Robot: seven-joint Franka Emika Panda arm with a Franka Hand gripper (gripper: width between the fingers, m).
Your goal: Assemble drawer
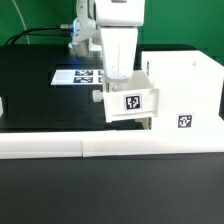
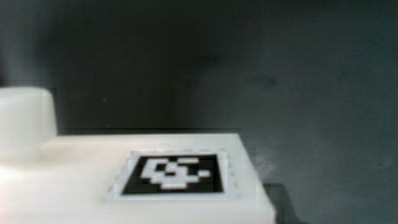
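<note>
The tall white drawer case, with a square tag on its front, stands at the exterior view's right. A small white open-top tray with its own tag sits against the case's open side, slightly off the table. My gripper comes down from above onto the tray's rim and is shut on it. In the wrist view the tray's tagged face fills the lower part, very close. My fingertips are hidden there.
The marker board lies on the black table behind the arm. A long low white border rail runs along the front. A white rounded part shows beside the tray in the wrist view.
</note>
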